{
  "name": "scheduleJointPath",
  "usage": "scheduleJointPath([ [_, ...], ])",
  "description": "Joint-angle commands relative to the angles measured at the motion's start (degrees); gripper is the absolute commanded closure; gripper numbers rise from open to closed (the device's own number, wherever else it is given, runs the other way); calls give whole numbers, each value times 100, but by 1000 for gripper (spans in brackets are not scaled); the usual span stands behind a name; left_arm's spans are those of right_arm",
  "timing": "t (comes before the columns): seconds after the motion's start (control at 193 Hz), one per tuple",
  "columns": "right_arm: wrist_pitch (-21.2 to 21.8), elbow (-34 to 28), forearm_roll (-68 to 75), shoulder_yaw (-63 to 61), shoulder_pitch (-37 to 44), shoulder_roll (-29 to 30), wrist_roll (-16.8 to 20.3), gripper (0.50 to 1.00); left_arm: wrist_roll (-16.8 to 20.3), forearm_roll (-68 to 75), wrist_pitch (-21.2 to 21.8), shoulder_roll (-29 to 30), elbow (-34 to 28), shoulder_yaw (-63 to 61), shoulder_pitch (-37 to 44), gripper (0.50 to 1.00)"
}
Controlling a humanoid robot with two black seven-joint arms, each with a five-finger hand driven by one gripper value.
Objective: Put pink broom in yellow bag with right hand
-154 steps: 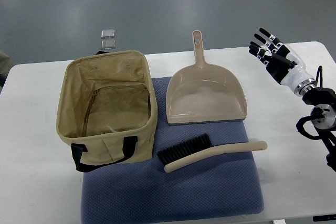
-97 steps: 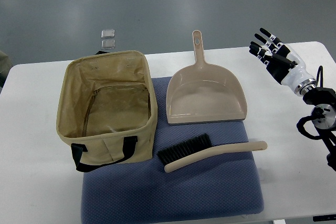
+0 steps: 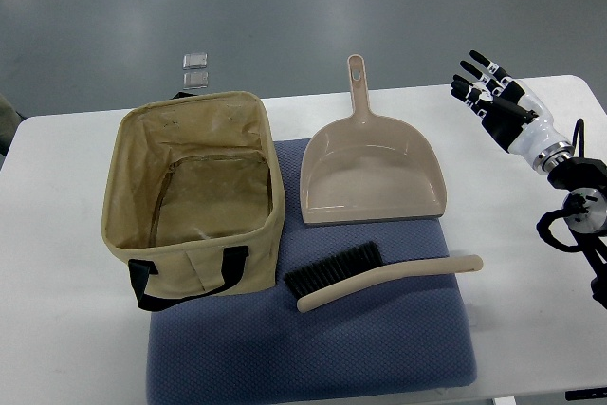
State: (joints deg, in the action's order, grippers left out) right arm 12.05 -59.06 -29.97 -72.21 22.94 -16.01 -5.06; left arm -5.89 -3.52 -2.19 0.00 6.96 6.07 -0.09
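Right hand point(image 3: 486, 90), fingers spread and empty, hovers at upper right; the pink broom point(image 3: 379, 272) lies lower centre on the blue mat point(image 3: 313, 358), handle toward the right, beside the yellow bag point(image 3: 194, 201).

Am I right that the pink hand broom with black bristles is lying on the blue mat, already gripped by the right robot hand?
Not quite. In the top view the pink hand broom with black bristles does lie on the blue mat, but the right robot hand is open and well away from it, holding nothing.
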Motion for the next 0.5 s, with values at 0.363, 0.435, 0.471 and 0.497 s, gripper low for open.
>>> scheduleJointPath([
  [0.363, 8, 0, 8, -127, 8, 1, -4, 574, 0, 0, 0, 0, -10, 0, 0, 500],
  [0.435, 16, 0, 8, -127, 8, -8, -4, 572, 0, 0, 0, 0, -10, 0, 9, 500],
  [0.471, 16, 0, 8, -127, 8, -17, -4, 574, 0, 0, 0, 0, -10, 0, 0, 500],
  [0.497, 16, 0, 8, -127, 8, -25, -4, 572, 0, 0, 0, 0, -10, 0, 0, 500],
])
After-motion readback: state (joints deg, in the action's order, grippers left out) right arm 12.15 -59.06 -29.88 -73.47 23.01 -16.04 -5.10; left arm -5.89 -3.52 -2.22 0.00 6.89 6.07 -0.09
